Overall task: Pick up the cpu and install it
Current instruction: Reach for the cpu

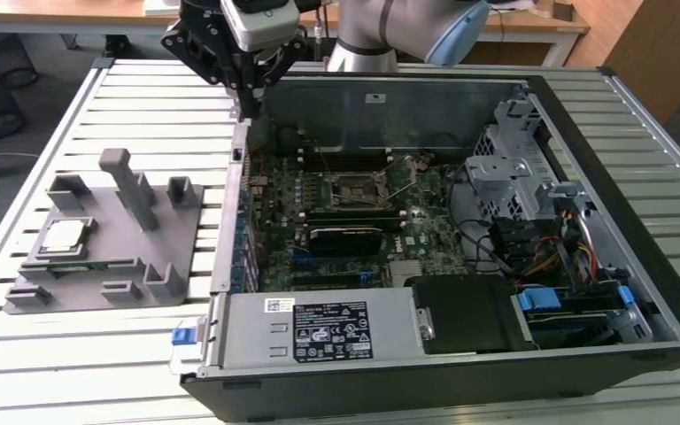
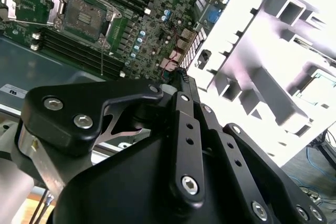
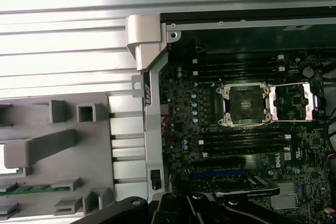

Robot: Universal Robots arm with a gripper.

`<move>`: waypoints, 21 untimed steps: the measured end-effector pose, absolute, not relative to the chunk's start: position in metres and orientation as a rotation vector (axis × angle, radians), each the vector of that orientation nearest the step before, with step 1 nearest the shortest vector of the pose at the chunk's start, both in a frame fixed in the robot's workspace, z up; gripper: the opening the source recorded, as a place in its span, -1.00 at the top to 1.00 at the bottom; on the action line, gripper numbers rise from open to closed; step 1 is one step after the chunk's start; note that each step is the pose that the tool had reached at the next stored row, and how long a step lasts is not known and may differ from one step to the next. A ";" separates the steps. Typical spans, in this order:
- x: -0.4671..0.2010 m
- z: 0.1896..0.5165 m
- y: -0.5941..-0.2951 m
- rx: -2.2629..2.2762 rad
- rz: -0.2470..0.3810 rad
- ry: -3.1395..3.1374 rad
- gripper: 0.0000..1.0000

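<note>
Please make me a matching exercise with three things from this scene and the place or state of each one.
Things:
1. cpu
2. socket
3. gripper

Places or states:
a. open and empty, on the motherboard
b. above a corner of the case
c. lying on the grey tray beside the case

Pairs: 1-c, 2-a, 3-b.

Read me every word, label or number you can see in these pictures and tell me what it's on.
The labels on the power supply box: too small to read.
The sticker on the case wall: too small to read.
The white label on grey metal, second wrist view: blurred.
The white print on the circuit board, first wrist view: unreadable.
Nothing can be quoted.
</note>
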State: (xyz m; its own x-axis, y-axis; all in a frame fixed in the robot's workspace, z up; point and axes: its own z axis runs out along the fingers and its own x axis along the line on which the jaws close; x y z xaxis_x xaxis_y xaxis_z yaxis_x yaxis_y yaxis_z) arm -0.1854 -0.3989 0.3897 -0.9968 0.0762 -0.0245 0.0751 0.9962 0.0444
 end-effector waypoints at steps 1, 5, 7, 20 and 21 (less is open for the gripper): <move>-0.186 0.390 -0.399 0.118 0.068 3.112 0.79; -0.190 0.389 -0.399 0.118 0.068 3.113 0.79; -0.192 0.389 -0.399 0.118 0.068 3.112 0.79; -0.205 0.388 -0.399 0.118 0.068 3.112 0.79; -0.205 0.388 -0.399 0.118 0.068 3.112 0.79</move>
